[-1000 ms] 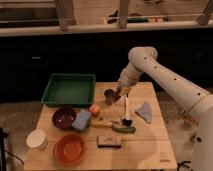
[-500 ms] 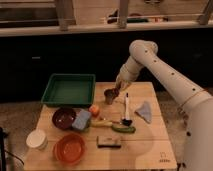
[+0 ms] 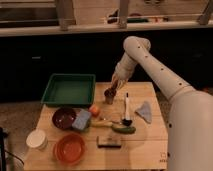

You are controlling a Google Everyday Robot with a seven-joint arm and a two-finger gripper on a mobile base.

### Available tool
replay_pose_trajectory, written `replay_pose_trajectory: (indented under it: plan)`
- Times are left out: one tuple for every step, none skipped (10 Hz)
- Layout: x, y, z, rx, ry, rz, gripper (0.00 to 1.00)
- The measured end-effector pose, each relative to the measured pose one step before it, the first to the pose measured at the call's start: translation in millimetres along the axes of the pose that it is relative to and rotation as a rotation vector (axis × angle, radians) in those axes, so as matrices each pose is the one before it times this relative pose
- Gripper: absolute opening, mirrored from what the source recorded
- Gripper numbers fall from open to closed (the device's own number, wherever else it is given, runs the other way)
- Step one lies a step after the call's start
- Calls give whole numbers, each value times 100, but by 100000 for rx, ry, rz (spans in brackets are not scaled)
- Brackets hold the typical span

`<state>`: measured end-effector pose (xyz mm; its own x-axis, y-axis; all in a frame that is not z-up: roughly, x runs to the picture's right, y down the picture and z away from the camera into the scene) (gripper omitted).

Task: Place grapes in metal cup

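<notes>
The metal cup [image 3: 108, 97] stands on the wooden table [image 3: 150, 145] at the back middle, just right of the green tray. My gripper [image 3: 114, 87] hangs from the white arm and sits right over the cup's mouth, leaning in from the upper right. A dark reddish lump [image 3: 108, 91] shows at the cup's rim under the gripper; it may be the grapes, but I cannot tell whether it is held or lies in the cup.
A green tray [image 3: 70, 89] is at the back left. A dark red bowl [image 3: 64, 118], a blue sponge [image 3: 82, 120], an orange-red fruit [image 3: 93, 109], an orange bowl [image 3: 70, 148] and a white tub [image 3: 36, 139] fill the left. A utensil [image 3: 127, 107], a blue cloth [image 3: 144, 111] and a green vegetable [image 3: 123, 129] lie right of the cup.
The gripper has moved left from beside the cup to over the cup's mouth. The elbow has swung up and back. The cup has stayed in place.
</notes>
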<state>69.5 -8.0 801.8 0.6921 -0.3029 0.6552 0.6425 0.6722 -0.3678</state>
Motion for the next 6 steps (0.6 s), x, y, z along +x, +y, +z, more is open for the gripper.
replay_pose_trajectory:
  plan:
    - [-42, -179, 209, -274, 1441, -2210, 4]
    - [-42, -305, 301, -260, 2051, -3529, 4]
    - [-63, -194, 189, -258, 963, -2073, 4]
    - [-43, -255, 180, -174, 784, -1835, 4]
    - [73, -524, 229, -265, 1240, -3088, 4]
    - [8, -199, 135, -70, 631, -1704, 4]
